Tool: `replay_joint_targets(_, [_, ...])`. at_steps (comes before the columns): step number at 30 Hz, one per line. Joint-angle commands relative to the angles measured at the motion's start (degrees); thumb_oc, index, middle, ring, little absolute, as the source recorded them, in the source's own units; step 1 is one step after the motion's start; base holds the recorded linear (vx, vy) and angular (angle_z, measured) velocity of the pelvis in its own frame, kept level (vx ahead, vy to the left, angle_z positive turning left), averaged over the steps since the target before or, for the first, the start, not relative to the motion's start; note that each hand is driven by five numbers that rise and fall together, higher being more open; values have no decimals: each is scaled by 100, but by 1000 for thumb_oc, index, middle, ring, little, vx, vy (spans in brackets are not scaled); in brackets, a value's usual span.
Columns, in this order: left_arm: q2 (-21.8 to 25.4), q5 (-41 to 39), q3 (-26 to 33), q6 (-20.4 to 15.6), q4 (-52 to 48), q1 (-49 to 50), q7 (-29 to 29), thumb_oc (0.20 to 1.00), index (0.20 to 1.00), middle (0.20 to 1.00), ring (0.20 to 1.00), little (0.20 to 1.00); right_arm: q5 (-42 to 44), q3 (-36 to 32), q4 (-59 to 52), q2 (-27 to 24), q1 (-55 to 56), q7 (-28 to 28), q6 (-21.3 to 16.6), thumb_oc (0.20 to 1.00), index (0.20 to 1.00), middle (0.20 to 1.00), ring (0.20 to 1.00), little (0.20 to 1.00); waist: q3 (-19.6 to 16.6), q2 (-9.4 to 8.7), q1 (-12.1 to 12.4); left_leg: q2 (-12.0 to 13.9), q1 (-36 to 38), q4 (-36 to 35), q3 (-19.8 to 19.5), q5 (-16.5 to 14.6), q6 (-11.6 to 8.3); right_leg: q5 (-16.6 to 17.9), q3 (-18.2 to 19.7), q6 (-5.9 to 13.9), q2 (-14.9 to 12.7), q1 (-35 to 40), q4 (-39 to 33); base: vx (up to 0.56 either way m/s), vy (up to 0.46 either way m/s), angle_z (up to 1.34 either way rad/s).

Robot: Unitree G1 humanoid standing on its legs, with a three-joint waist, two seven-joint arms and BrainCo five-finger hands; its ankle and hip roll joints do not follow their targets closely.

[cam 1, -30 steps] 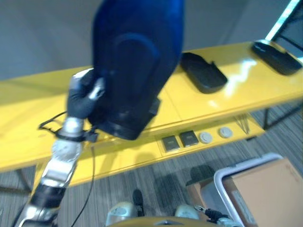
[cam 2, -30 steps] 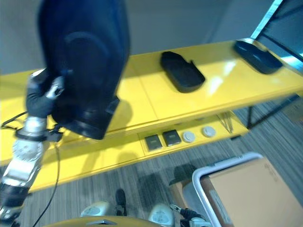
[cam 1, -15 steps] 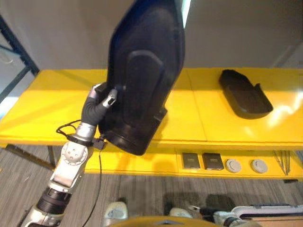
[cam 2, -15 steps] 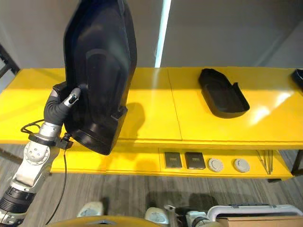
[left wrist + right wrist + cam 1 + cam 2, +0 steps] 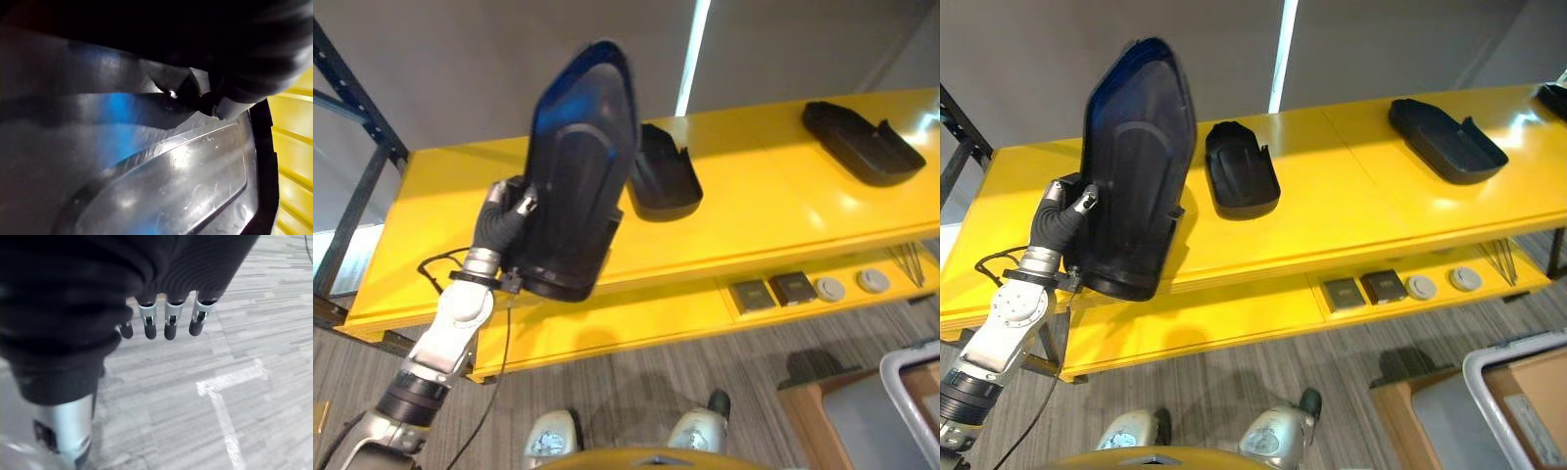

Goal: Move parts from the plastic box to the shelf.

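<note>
At the far left, a dark blue upright rack post [image 5: 352, 186] stands beside the yellow shelf [image 5: 773, 196]. The left hand [image 5: 504, 217] reaches up from the lower left and holds one large black moulded part [image 5: 576, 181] on end, tall and slightly tilted, in front of the shelf's left portion; its lower end hangs at the shelf's front edge. The fingers [image 5: 1085, 201] curl round the part's left edge, pinching it. Three more black parts lie flat on the shelf top: one [image 5: 663, 176] just right of the held part, another [image 5: 862, 142] well apart, and a third near the right end. On the lower ledge sit two dark square pieces [image 5: 771, 291] and, to their right, two pale round discs [image 5: 851, 285]. At the lower right corner shows the plastic box [image 5: 1518, 367], white-rimmed. The right hand [image 5: 166, 316] hangs over the grey floor [image 5: 274, 333], fingers straight and empty.
</note>
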Motion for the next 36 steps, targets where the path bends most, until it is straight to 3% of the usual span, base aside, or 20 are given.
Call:
replay_joint_targets(1, [-40, -252, 616, -344, -1285, -213, 108, 200, 200, 200, 200, 200, 427, 477, 674, -205, -126, 36, -413, 1000, 1000, 1000, 1000, 1000, -251, 113, -96, 208, 973, -2194, -328, 1063, -61, -1802, 113, 228, 1310, 886, -344, -16, 228, 33])
replay_joint_targets(3, [-70, -158, 661, -279, -1320, -162, 300, 200, 200, 200, 200, 200, 576, 513, 568, -208, -99, -92, -561, 1000, 1000, 1000, 1000, 1000, -328, 40, -110, -64, 946, -2227, -518, 1026, 49, -1908, 210, 80, 1675, 929, -452, 4, 99, 77])
replay_joint_targets(5, [-84, -125, 694, -277, -1298, -132, 374, 200, 200, 200, 200, 200, 588, 530, 520, -245, -86, -10, -540, 1000, 1000, 1000, 1000, 1000, -353, 7, -132, -159, 935, -2243, -593, 1022, 76, -1892, 327, 12, 1817, 959, -571, 35, 41, 44])
replay_joint_targets(6, [-59, 145, 799, -151, -1237, -76, 828, 200, 200, 200, 200, 200, 661, 552, 448, -309, -87, 369, -433, 1000, 1000, 1000, 1000, 1000, -397, -58, -133, -321, 910, -2262, -636, 999, 106, -1760, 467, -28, 1959, 1041, -988, 71, -8, 12])
replay_joint_targets(9, [11, -183, 1059, 17, -943, -97, 1171, 200, 200, 200, 200, 200, 540, 728, 295, -285, -83, 798, -385, 1000, 1000, 1000, 1000, 1000, -399, -74, -127, -512, 814, -2270, -657, 1012, 171, -1573, 675, 11, 2068, 1036, -1291, 37, -85, 11])
replay_joint_targets(12, [11, -371, 1195, 108, -669, -109, 1103, 200, 200, 200, 200, 200, 719, 826, 227, -269, -96, 994, -412, 1000, 1000, 1000, 1000, 1000, -370, -76, -118, -577, 737, -2270, -605, 1028, 182, -1517, 669, 25, 2094, 984, -1342, 16, -75, 31])
replay_joint_targets(13, [27, -307, 1263, 348, -473, -100, 926, 200, 200, 200, 200, 200, 894, 839, 143, -286, -108, 969, -423, 1000, 1000, 1000, 1000, 1000, -354, -72, -126, -615, 678, -2270, -555, 1042, 186, -1491, 673, 30, 2121, 958, -1378, 18, -43, 15])
replay_joint_targets(19, [101, -587, 1161, 497, 490, -484, 730, 200, 200, 200, 200, 200, 761, 903, -82, -455, -227, 1116, -357, 1000, 1000, 1000, 1000, 1000, -220, -8, -295, -653, 382, -2270, -313, 1126, 166, -1480, 768, -6, 2263, 634, -1371, -37, -16, 1])
replay_joint_targets(20, [141, -749, 1131, 661, 639, -607, 570, 200, 200, 200, 200, 200, 761, 932, -103, -479, -251, 1144, -352, 1000, 1000, 1000, 1000, 1000, -174, 4, -330, -644, 340, -2270, -297, 1138, 162, -1464, 806, -1, 2266, 582, -1381, -22, -8, -8])
replay_joint_targets(26, [433, -1825, 1124, 966, 1875, -1415, -282, 200, 200, 200, 200, 200, 537, 1053, -278, -660, -385, 1296, -274, 1000, 1000, 1000, 1000, 1000, 106, 96, -570, -512, 184, -2270, -117, 1200, 120, -1400, 1003, 11, 2222, 360, -1371, -6, 10, -16])
replay_joint_targets(30, [679, -2032, 1068, 1049, 2650, -2024, -353, 200, 200, 200, 200, 200, 466, 1112, -296, -776, -477, 1381, -344, 1000, 1000, 1000, 1000, 1000, 280, 161, -731, -439, 87, -2270, -41, 1221, 92, -1345, 1133, 47, 2121, 217, -1385, -12, 31, -19])
replay_joint_targets(33, [849, -2192, 998, 1225, 3108, -2315, -444, 200, 200, 200, 200, 200, 403, 1166, -337, -816, -540, 1442, -336, 1000, 1000, 1000, 1000, 1000, 385, 185, -800, -398, 68, -2270, -8, 1210, 78, -1324, 1185, 71, 2053, 158, -1390, 12, 12, -25])
replay_joint_targets(34, [936, -2147, 955, 1490, 3241, -2411, -498, 200, 200, 200, 200, 200, 373, 1186, -348, -834, -556, 1447, -335, 1000, 1000, 1000, 1000, 1000, 421, 197, -827, -383, 63, -2270, 4, 1211, 68, -1315, 1202, 81, 2029, 140, -1395, 20, 6, -15])
replay_joint_targets(36, [1004, -2209, 900, 1660, 3409, -2481, -588, 200, 200, 200, 200, 200, 358, 1207, -369, -838, -568, 1437, -335, 1000, 1000, 1000, 1000, 1000, 465, 207, -849, -374, 56, -2270, 13, 1211, 60, -1312, 1204, 84, 2011, 120, -1396, 10, 3, -2])
